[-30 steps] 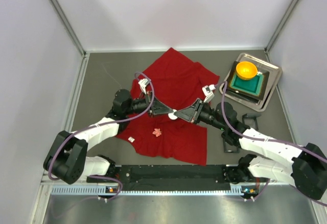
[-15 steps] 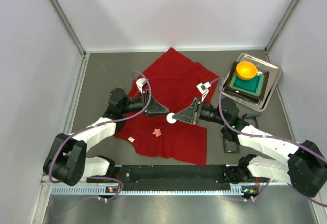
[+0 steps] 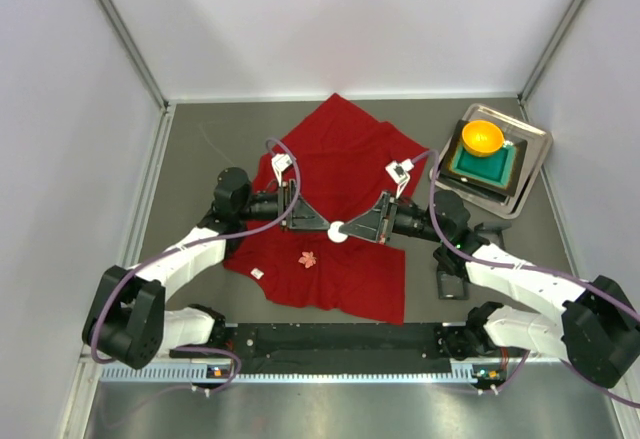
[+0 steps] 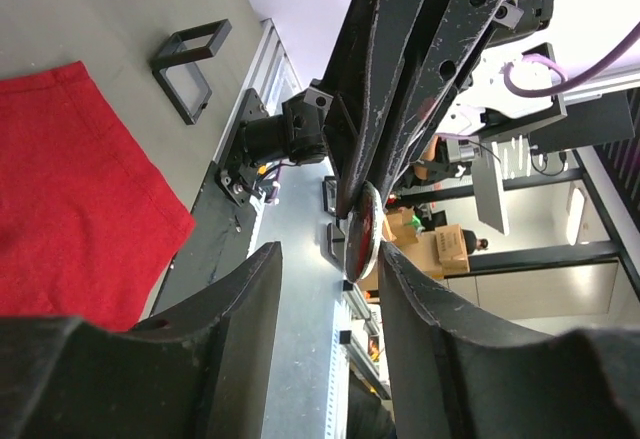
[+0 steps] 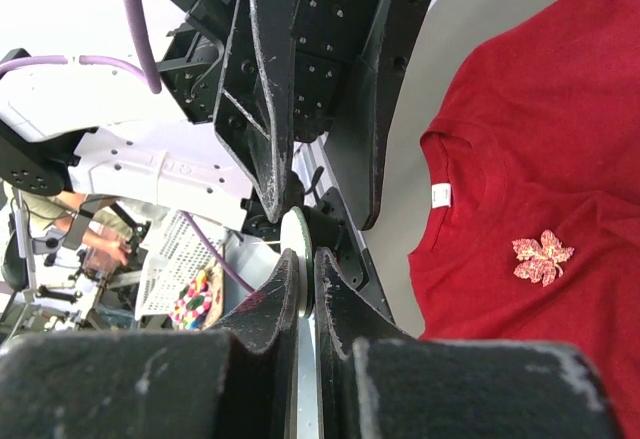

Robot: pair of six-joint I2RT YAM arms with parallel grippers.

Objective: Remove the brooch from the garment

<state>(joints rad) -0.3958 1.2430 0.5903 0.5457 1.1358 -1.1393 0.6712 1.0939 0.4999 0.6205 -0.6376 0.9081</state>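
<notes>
Brooch (image 5: 542, 258): tiny pale pink leaf with jagged points. It lies flat on the chest of the red garment (image 3: 345, 159), near the collar and a white tag (image 5: 439, 195). The garment is spread on the grey surface (image 3: 200, 149). The brooch sits just base-side of both pincers, touched by neither. Right pincer (image 3: 349, 230) is clamped on a small white disc (image 3: 338, 231). Left pincer (image 3: 326, 226) has its fingers apart, flanking that disc. Both arms reach inward and low, tips meeting over the garment's middle.
</notes>
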